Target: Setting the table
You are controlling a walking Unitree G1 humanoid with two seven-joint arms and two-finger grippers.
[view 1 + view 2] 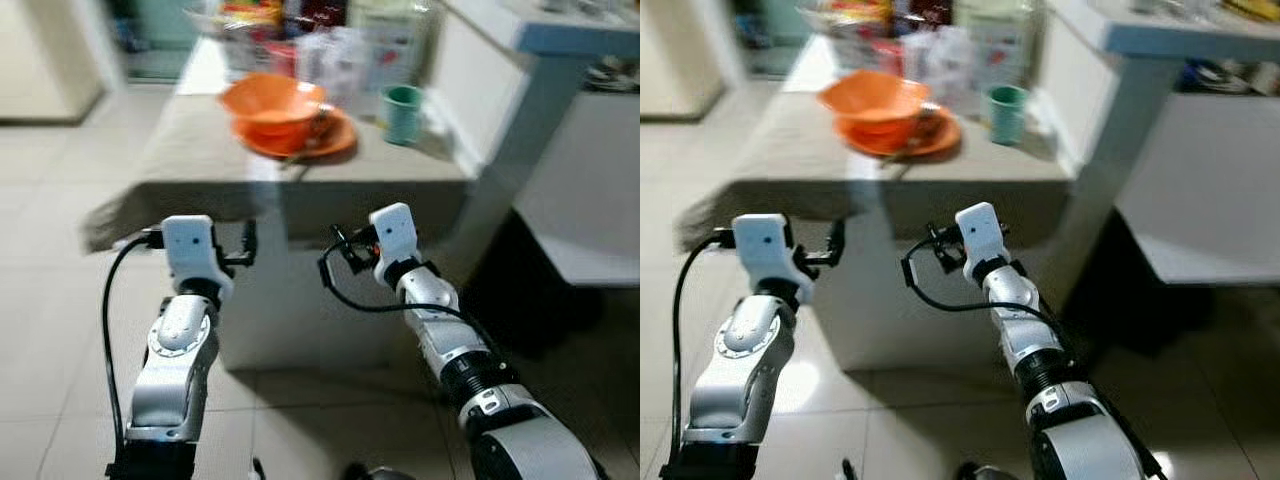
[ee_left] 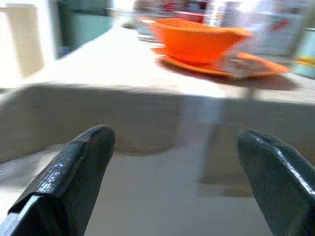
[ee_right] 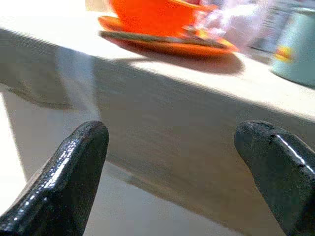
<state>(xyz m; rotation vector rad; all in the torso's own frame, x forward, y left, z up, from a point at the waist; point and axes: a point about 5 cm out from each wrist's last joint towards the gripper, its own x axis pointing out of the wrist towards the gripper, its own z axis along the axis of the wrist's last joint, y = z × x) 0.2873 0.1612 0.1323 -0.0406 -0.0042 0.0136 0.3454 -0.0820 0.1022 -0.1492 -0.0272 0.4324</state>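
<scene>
The orange bowl (image 1: 272, 102) is seen stacked on a plate (image 1: 325, 140) upon the table (image 1: 190, 160), ahead of and above both grippers. Left gripper (image 2: 172, 162) and right gripper (image 3: 177, 162) are held apart, empty; the right is perhaps nearer, through blur.

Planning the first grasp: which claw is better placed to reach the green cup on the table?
Probably the right claw. The green cup stands on the table's right side, beyond the orange bowl; the left claw would have to cross over. Both are open, short of the table edge.
</scene>
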